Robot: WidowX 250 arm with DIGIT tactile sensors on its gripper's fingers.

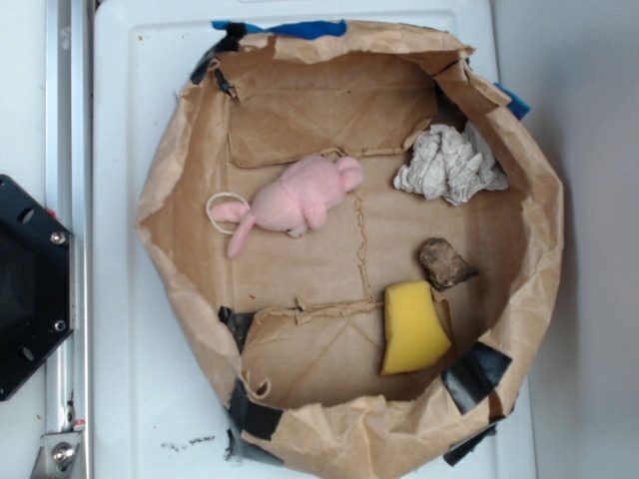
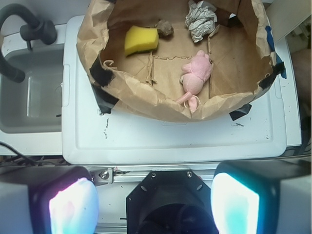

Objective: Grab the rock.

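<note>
The rock (image 1: 444, 263) is a small dark brown angular lump on the floor of the brown paper-bag tray (image 1: 519, 289), just above the yellow sponge (image 1: 413, 326). The wrist view shows the rock (image 2: 165, 28) far ahead, right of the sponge (image 2: 141, 39). My gripper (image 2: 153, 202) hangs well back from the tray, above the robot's black base, open wide with nothing between its two glowing pads (image 2: 73, 207). It does not appear in the exterior view.
A pink plush toy (image 1: 300, 200) lies mid-tray with a small ring (image 1: 226, 212) at its tail. A crumpled whitish paper wad (image 1: 449, 165) sits at the tray's back right. The tray rests on a white surface (image 2: 170, 141); a sink (image 2: 29, 92) is at the left in the wrist view.
</note>
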